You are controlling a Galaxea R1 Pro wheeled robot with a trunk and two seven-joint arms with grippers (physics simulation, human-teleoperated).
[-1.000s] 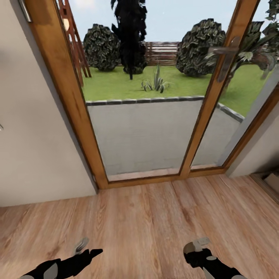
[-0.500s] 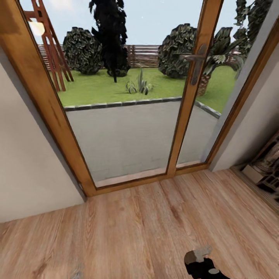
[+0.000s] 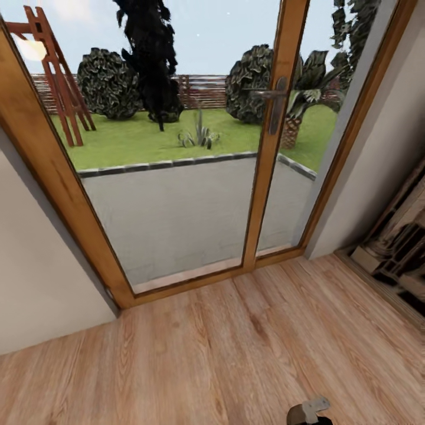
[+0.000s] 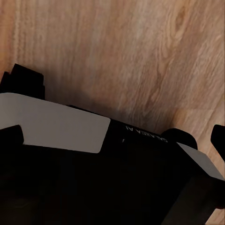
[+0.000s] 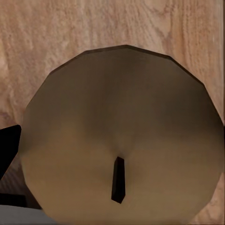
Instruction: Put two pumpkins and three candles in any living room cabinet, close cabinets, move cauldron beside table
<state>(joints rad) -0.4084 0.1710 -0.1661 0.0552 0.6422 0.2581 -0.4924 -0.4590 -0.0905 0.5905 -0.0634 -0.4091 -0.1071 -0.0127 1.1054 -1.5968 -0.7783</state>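
Observation:
A candle (image 5: 122, 140) shows its flat pale round top with a short dark wick close up in the right wrist view. My right gripper (image 5: 117, 197) is shut on it, one black finger (image 5: 9, 150) at its side. In the head view my right gripper (image 3: 310, 413) peeks in low at the frame's bottom edge over the wood floor (image 3: 224, 354). My left gripper (image 4: 112, 140) hangs open over my own black-and-white base (image 4: 61, 126), with nothing between its fingers. The pumpkins, cabinet and cauldron are out of view.
A wood-framed glass door (image 3: 177, 195) with a metal handle (image 3: 274, 103) stands straight ahead, with a garden behind it. A pale wall (image 3: 41, 283) runs along the left. An ornate beige fireplace (image 3: 395, 248) juts in at the right edge.
The head camera has swung right, so the door slid left and the fireplace came into view. Both arms have sunk toward the picture's bottom edge, and the left arm has left the head view.

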